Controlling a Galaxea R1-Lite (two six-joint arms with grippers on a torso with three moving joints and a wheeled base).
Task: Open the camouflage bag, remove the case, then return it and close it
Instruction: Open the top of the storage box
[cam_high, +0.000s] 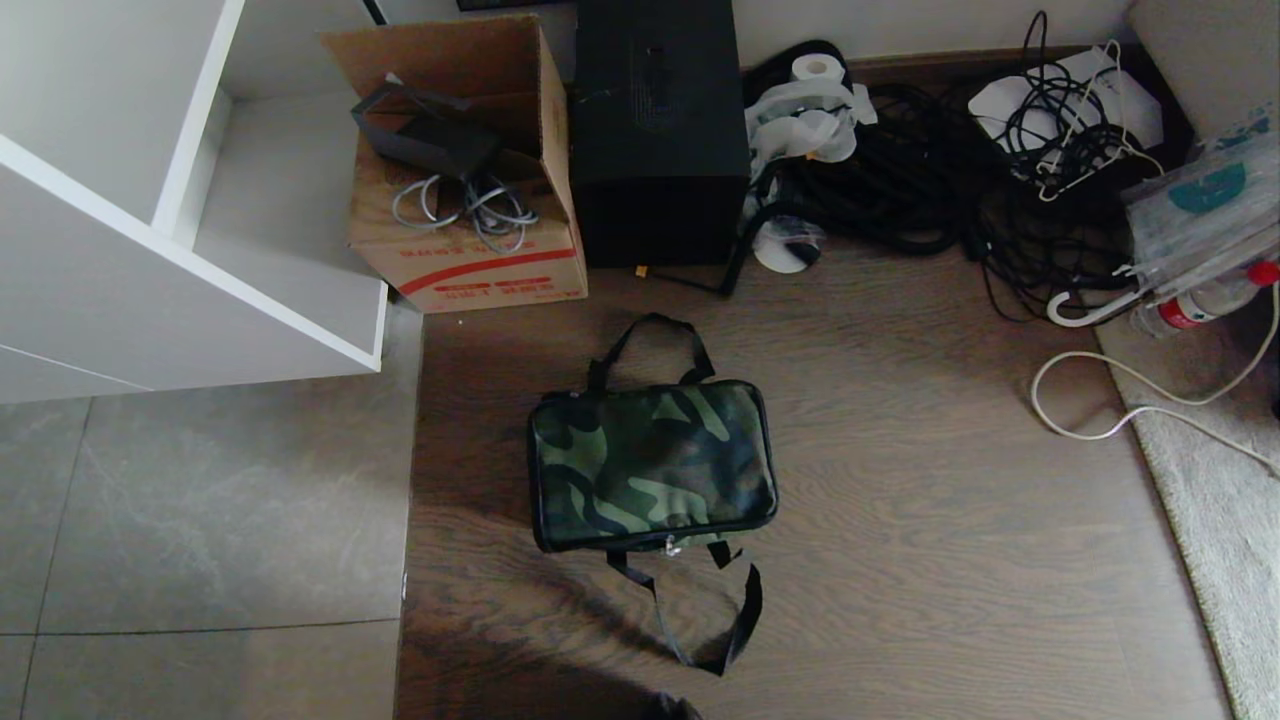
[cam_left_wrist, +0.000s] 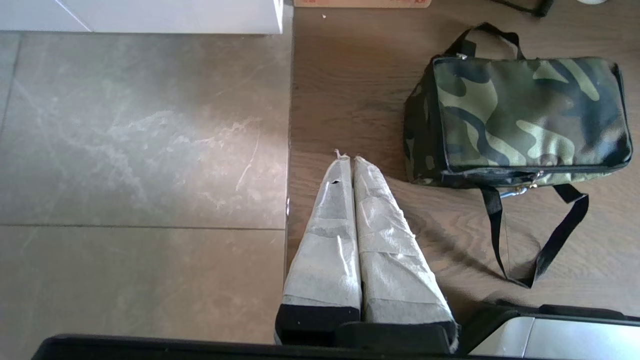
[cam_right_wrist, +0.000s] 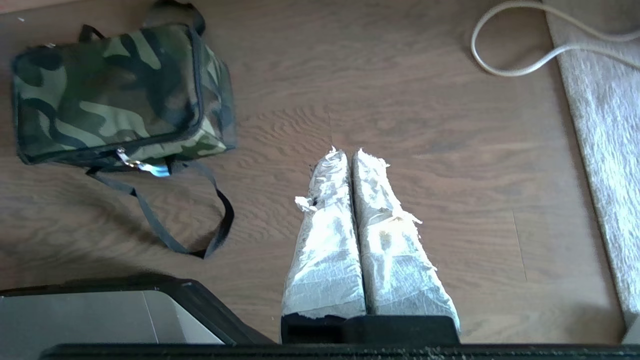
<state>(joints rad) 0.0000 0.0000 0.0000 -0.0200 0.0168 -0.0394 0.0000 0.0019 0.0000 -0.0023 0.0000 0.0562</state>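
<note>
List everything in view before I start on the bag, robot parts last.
camouflage bag: one, green camo with black straps, zipped shut, on the wood floor, centre
cardboard box: one, brown with red print, open, behind the bag to its left, holding grey cables
black box: one, right of the cardboard box
white shelf unit: one, far left
cable tangle: black and white, at the back right
tissue roll: one, white, by the cables
plastic bottle: one, red cap, right edge
rug: grey, right edge
left end effector: taped white, shut, empty, left of the bag
right end effector: taped white, shut, empty, right of the bag
</note>
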